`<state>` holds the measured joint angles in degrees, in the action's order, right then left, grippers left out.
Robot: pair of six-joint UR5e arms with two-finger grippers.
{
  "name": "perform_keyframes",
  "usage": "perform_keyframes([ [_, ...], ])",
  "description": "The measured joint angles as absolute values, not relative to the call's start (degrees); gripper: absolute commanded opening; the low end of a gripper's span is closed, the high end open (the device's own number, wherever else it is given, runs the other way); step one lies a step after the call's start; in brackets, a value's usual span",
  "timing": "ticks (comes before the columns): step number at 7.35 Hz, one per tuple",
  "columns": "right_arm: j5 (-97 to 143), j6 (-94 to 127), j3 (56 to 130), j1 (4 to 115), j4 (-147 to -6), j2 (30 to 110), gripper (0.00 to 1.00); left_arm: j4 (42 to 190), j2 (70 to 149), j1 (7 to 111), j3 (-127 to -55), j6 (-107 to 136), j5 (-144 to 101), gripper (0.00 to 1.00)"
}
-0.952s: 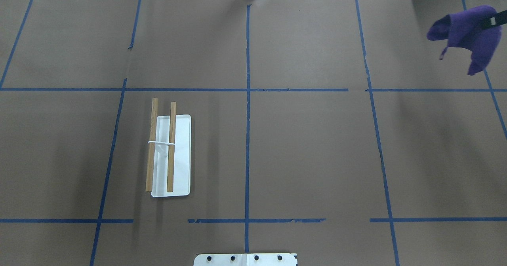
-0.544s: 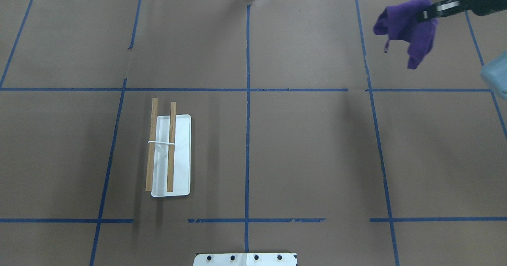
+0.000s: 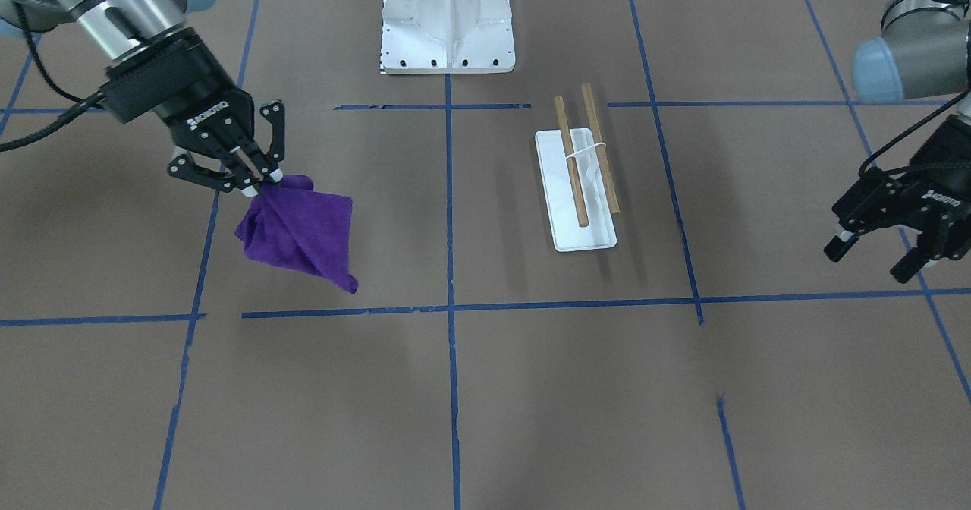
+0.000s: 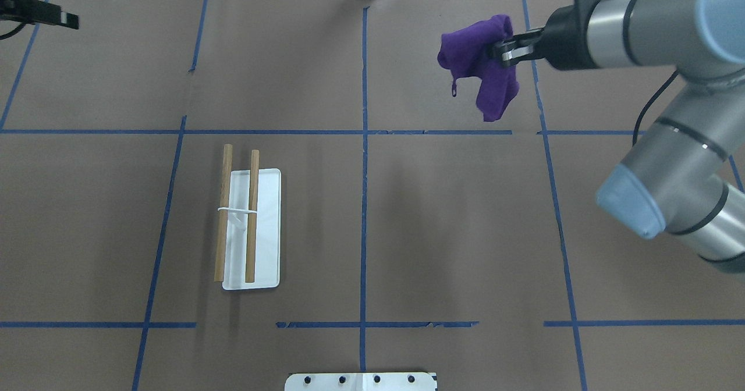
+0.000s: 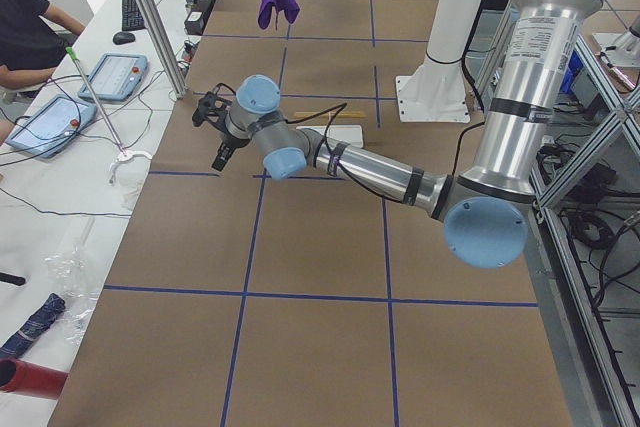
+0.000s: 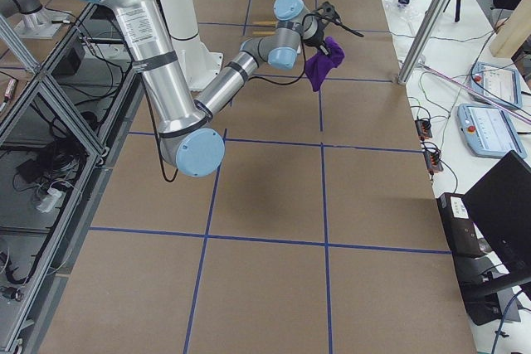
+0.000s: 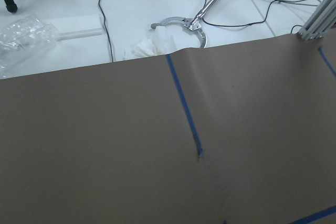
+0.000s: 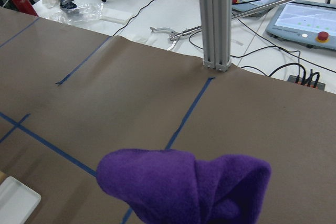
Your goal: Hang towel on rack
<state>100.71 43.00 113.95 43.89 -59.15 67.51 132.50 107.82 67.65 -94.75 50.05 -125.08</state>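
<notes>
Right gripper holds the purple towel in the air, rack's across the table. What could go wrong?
1. The right gripper pinches the purple cloth towel by one bunched edge; it may slip or land wadded instead of draping.
2. The two-dowel wooden rack stands on a small flat white base; a dragging towel might shift or tip it.

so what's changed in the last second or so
The right gripper, shut on the towel, carried it from the table's right edge toward the middle, nearer the rack. The left gripper, open, has come into the overhead view's far left corner. The rack has not moved, and the towel is held as before.
</notes>
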Motion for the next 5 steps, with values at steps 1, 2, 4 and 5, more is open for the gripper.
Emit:
perform_keyframes([
  [1,93.21,43.05,115.65,37.93,-59.15,67.19,0.0,132.58,111.04,62.92,-94.75,57.45,-122.8,1.0],
  [2,86.82,43.06,116.65,32.78,-59.15,66.73,0.0,132.66,114.09,58.85,-94.72,64.95,-121.28,1.0],
  [4,75.35,42.95,117.18,24.57,-59.17,66.1,0.0,132.76,119.04,54.22,-94.75,79.58,-120.53,1.0],
  [5,69.9,42.75,117.21,21.27,-59.19,65.94,0.0,132.72,121.34,51.27,-94.66,86.51,-120.43,1.0],
])
